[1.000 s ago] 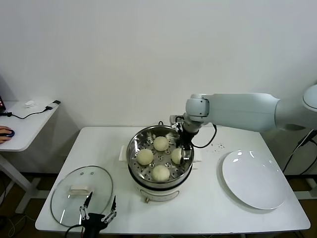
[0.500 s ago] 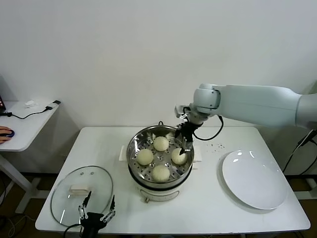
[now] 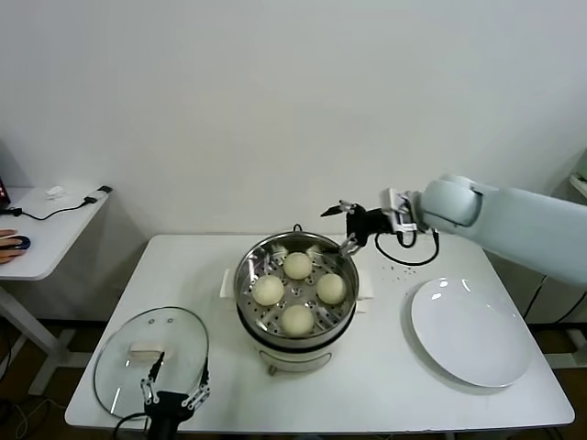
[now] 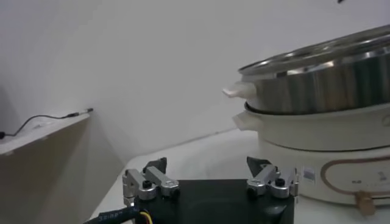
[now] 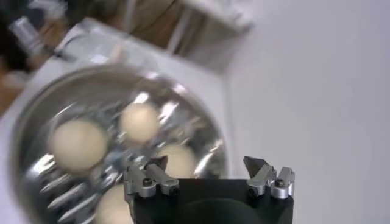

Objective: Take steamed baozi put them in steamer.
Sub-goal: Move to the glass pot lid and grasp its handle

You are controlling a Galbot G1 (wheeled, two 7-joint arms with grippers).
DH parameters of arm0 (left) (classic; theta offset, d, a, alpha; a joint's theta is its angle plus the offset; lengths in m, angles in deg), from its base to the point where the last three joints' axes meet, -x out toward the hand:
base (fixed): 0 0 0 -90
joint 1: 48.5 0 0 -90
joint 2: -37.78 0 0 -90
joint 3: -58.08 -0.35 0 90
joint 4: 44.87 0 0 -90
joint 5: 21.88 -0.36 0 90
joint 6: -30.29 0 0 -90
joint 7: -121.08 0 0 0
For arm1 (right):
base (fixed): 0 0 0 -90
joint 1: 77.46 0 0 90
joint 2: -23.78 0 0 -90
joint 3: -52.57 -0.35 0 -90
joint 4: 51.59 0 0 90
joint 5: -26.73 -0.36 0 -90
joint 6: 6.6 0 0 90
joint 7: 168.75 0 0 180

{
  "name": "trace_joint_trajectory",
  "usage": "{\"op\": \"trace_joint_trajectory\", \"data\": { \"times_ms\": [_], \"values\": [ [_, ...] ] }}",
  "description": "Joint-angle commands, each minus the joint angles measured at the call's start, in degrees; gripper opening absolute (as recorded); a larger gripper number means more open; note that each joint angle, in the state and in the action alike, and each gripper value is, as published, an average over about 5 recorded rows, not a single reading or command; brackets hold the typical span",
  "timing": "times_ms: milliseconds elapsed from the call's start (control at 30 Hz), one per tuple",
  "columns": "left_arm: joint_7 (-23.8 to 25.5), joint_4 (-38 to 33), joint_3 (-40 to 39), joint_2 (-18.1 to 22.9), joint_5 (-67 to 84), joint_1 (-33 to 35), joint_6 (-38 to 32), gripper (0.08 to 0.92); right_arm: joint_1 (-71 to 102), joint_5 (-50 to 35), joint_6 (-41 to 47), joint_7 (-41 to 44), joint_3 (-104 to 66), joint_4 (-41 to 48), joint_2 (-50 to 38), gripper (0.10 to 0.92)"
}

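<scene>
- Steel steamer [image 3: 295,291] sits at the middle of your white desk [image 3: 385,385], with its white base and side handles showing below the shiny wall.
- You have four buns [image 3: 297,266] lying on the perforated floor inside the steamer: one toward the back, one at the left, one at the right and one at the front, each apart from the others.
- Your right arm reaches in from the right edge of the head view, forearm nearly level and raised above the desk, wrist pointing left toward the steamer.
- Your right hand [image 3: 341,226] hangs just beyond the steamer's back right rim, above it and touching nothing; its fingers stand spread wide and hold nothing.
- From the right wrist camera you look down past those parted fingertips [image 5: 146,176] onto the buns in the steamer bowl.
- Your left hand [image 3: 171,398] hovers above the front left of the desk, by the near edge of the glass lid [image 3: 151,360], fingers likewise released and empty.
- From the left wrist camera the steamer's side rises just beyond the left hand.
- You also have a flat white plate [image 3: 470,332] lying bare at the right of the desk, well apart from the steamer.
</scene>
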Motion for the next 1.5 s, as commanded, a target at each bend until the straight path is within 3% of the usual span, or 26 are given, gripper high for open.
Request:
{"op": "trace_joint_trajectory", "data": {
  "times_ms": [33, 467, 733, 1033, 1167, 1500],
  "values": [
    [-0.1, -1.0, 0.9, 0.6, -2.1, 0.0, 0.1, 0.823, 47.5, 3.0, -9.2, -14.4, -50.7, -6.2, -10.9, 0.823],
    [1.8, -1.5, 3.7, 1.2, -11.7, -0.7, -0.4, 0.823, 87.9, 12.0, -6.9, -13.8, -91.5, -10.7, 7.2, 0.823],
    [-1.6, -0.4, 10.9, 1.9, -47.3, -3.2, -1.4, 0.823, 100.9, 13.8, -6.9, -10.5, -105.0, -12.3, 19.1, 0.823],
    [-7.2, 6.1, 17.0, 2.0, -79.8, -9.2, 0.7, 0.823, 103.6, 13.7, -9.1, -9.2, -108.1, -9.3, 23.5, 0.823],
    [-9.4, 8.0, 18.2, 1.3, -81.6, -10.8, 1.3, 0.823, 103.5, 14.3, -9.3, -9.0, -107.7, -8.9, 24.4, 0.823],
    [-9.6, 12.8, 18.3, 0.0, -78.1, -10.8, -1.8, 0.823, 101.1, 16.6, -9.2, -9.1, -106.2, -7.3, 25.3, 0.823]
  ]
}}
